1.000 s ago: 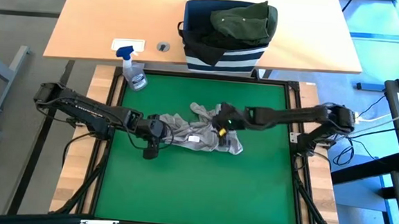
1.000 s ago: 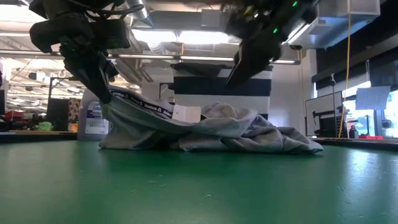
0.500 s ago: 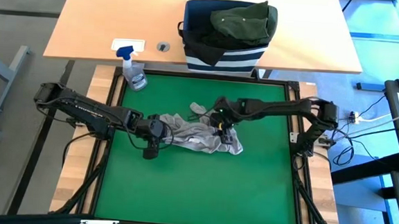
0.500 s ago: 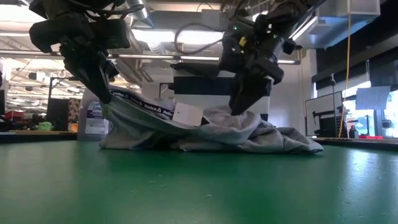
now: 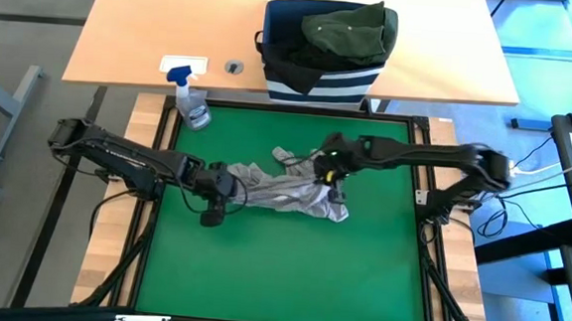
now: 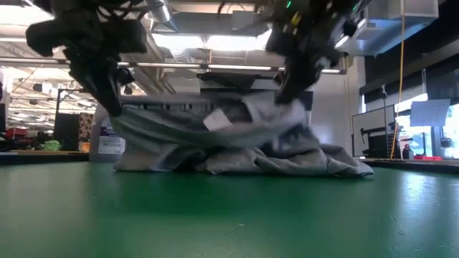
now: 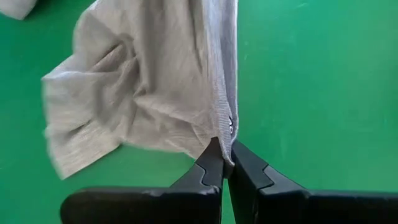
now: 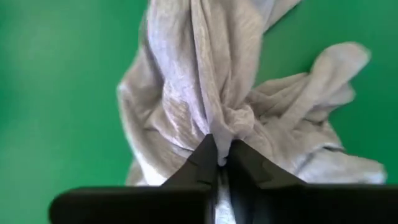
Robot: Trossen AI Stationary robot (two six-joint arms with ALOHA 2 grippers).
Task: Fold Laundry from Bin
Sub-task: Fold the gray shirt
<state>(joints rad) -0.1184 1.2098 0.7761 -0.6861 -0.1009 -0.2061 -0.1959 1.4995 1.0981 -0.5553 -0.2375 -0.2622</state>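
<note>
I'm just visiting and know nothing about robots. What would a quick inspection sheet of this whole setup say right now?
Surface: green mat, bare apart from one garment; wooden table behind it.
Job's things: light grey garment crumpled mid-mat, partly lifted; striped navy bin on the wooden table, holding a dark olive garment and a black one.
Clutter: spray bottle at the mat's far left corner.
Grippers: left gripper shut on the grey garment's left edge; right gripper shut on a bunch of it at the right.
Cables: black leads beside the right arm's base.
Surroundings: workshop room; no people seen.
</note>
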